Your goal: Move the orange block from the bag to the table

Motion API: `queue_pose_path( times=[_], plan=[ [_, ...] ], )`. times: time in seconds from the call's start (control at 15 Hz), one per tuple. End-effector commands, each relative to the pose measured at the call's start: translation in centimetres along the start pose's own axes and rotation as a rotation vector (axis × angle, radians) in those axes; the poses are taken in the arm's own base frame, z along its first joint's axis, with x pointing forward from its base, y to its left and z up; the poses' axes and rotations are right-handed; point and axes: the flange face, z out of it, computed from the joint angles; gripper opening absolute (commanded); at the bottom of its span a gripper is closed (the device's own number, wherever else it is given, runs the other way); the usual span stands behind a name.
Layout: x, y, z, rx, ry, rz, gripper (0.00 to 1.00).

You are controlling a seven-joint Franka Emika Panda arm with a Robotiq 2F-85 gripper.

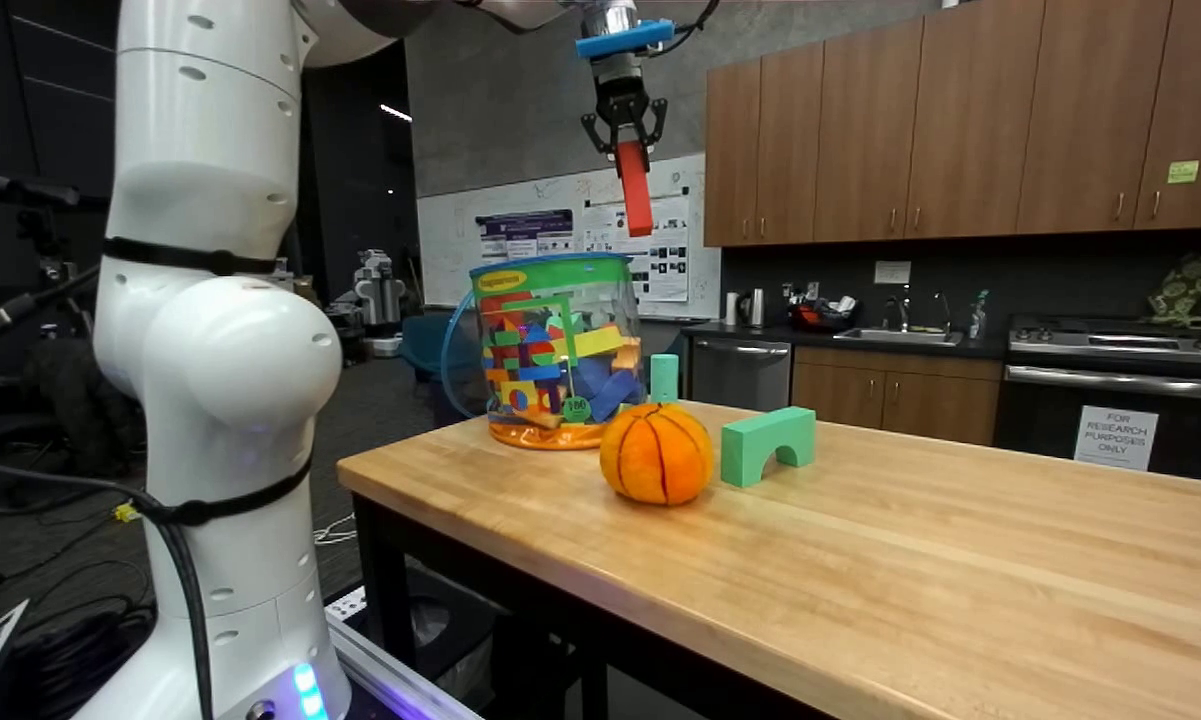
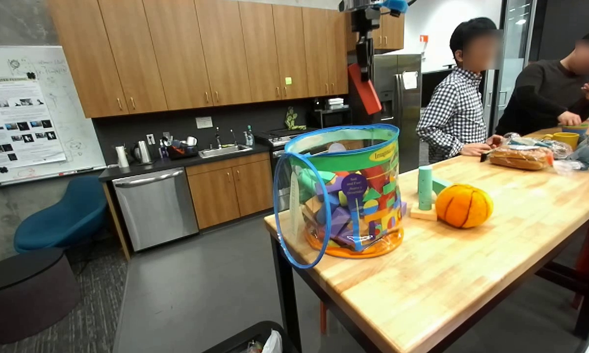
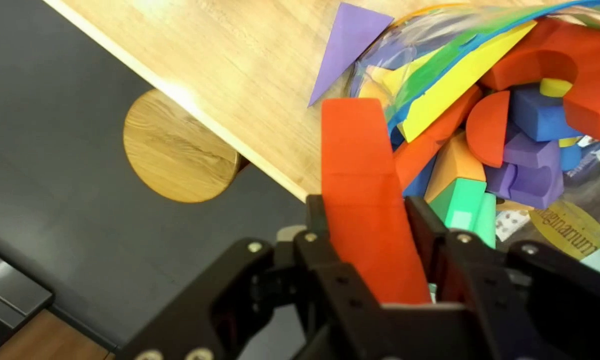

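We have the gripper (image 3: 365, 200) clamped on the red-orange block (image 1: 636, 195), tilted, higher than the bag (image 1: 575, 273), and if we lower before swinging clear over the table (image 1: 910, 590), that block could strike the bag, tipping it or twisting loose.

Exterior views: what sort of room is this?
Probably a research lab's kitchen area: there's a sink, a whiteboard, and an oven bearing a "For research purposes only" sign.

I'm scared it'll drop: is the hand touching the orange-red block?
Touching. In the wrist view, the hand pinches the orange-red block from both sides.
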Motion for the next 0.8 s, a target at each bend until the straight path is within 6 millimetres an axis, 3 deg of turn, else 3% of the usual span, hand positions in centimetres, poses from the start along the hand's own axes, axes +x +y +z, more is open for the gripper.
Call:
queue_pose_path(
  times=[0.0, 0.33, 0.73],
  plan=[
    [-1.9, 1.4, 0.0, 0.044, 0.023, 0.025, 0.17],
    [-3.8, 3.8, 3.8, 0.116, -0.016, 0.094, 0.17],
    [-7.8, 7.2, 9.3, 0.208, -0.062, 0.201, 0.17]
  ],
)
